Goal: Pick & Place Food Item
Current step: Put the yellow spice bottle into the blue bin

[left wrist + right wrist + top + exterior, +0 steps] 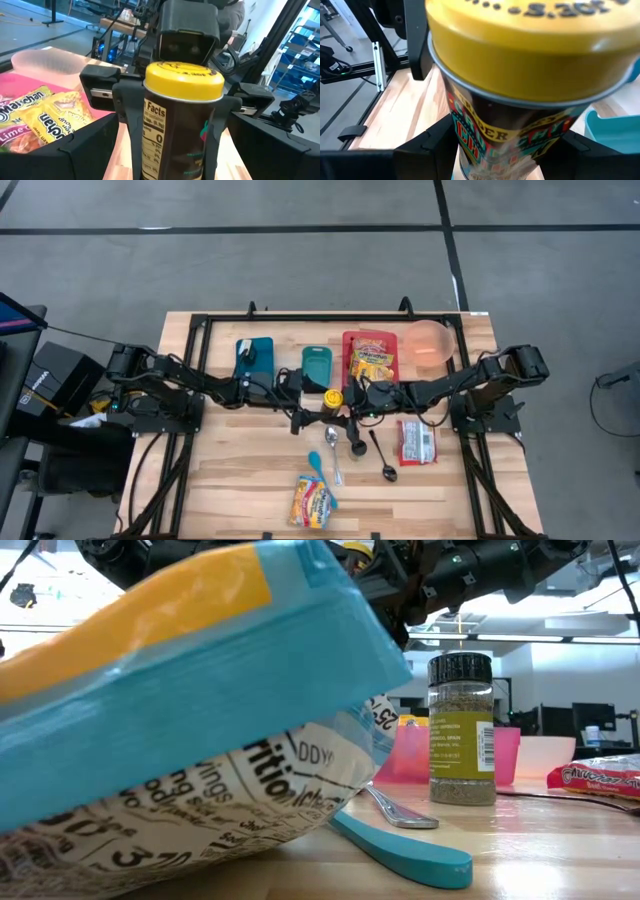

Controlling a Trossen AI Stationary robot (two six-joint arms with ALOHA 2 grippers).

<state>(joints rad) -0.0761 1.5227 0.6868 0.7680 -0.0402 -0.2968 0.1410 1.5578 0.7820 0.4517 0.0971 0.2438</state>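
1. Both arms stretched high across the middle of the wooden desk [250,470], left arm reaching in from the left edge, right arm from the right edge, wrists meeting near the centre.
2. Right end effector [342,402] pinching a yellow-lidded can [333,397]; fingers [125,107] pressed against both sides of the can body just below the lid, can upright.
3. Left end effector [312,406] spread wide, fingers standing either side of the same can, facing the right arm's wrist; contact with the can not discernible.
4. Can's location: held between the two wrists, in front of the teal container [317,363] and just beside the red tray [372,340].
5. Red tray holding yellow noodle packets [372,365]; pink bowl [430,343] beside it toward the right; darker teal container [254,355] farther left.
6. Nearer the front edge: spice jar [461,728] with a black lid standing upright, metal spoon [333,452], black spoon [383,457], teal spoon [318,467], and a bagged snack [312,502] lying flat.
7. Red-and-white packet [416,441] lying flat under the right arm's reach, well apart from the can.
8. Bagged snack filling most of the low view, close to the lens.
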